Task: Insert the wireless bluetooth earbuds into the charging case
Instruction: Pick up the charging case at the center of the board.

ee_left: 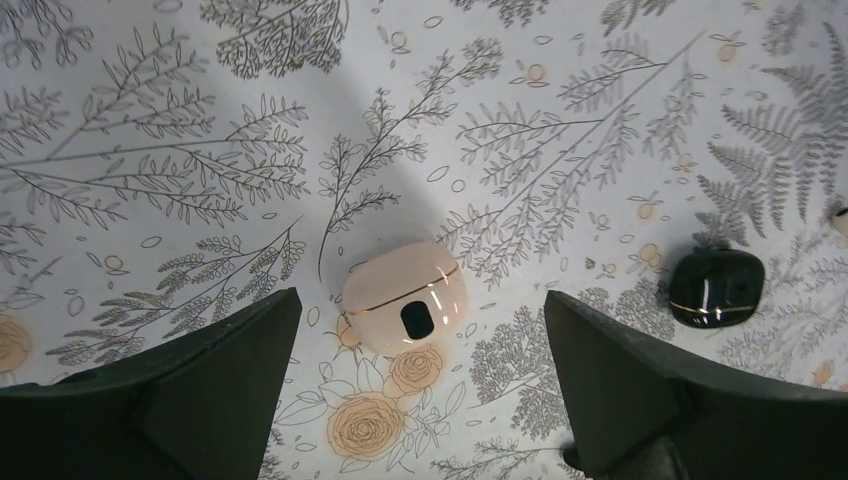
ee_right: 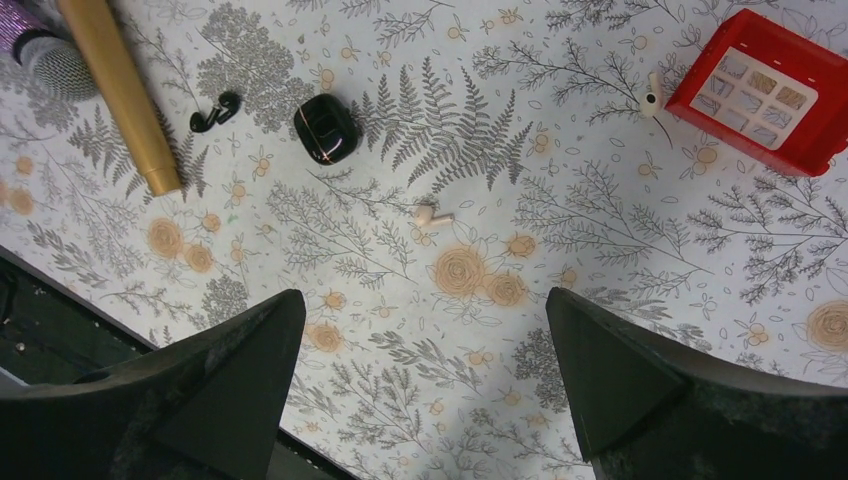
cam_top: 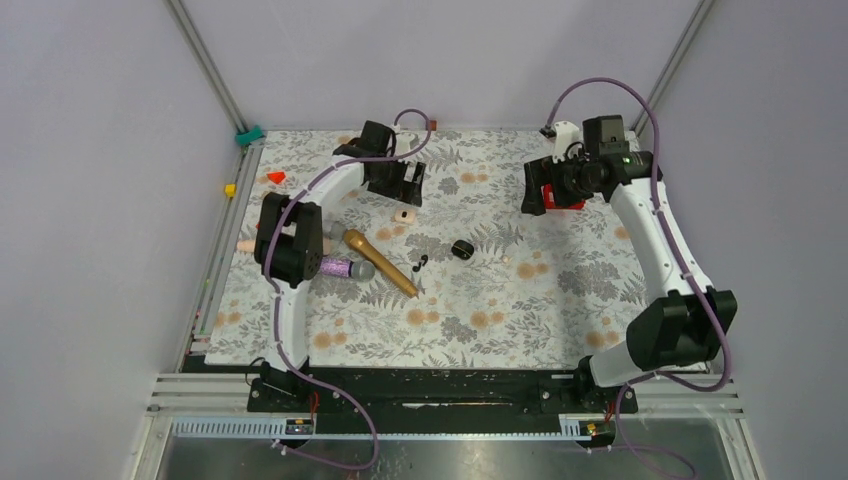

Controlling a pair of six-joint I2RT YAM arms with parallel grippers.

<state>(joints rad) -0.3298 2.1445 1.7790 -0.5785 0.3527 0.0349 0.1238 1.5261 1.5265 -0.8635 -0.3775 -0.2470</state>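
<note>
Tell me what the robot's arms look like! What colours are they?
The left arm and right arm are both white tubes with chunky black joints. A thin purple cable loops along each one. Each ends in a black tool, the left tool and right tool, with two broad, dark, wedge-shaped fingers. A tiny green light glows near the right wrist.

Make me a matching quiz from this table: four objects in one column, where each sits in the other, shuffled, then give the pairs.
Things: 1 cream-pink rounded case; 2 glossy black pebble-shaped charging case; 3 red rectangular plastic box; 4 tiny black wireless earbuds.
Places: A beside the gold microphone; B under the left claw; C far right, near the right claw; D middle of the floral mat.
Pairs: 1-B, 2-D, 3-C, 4-A.
</note>
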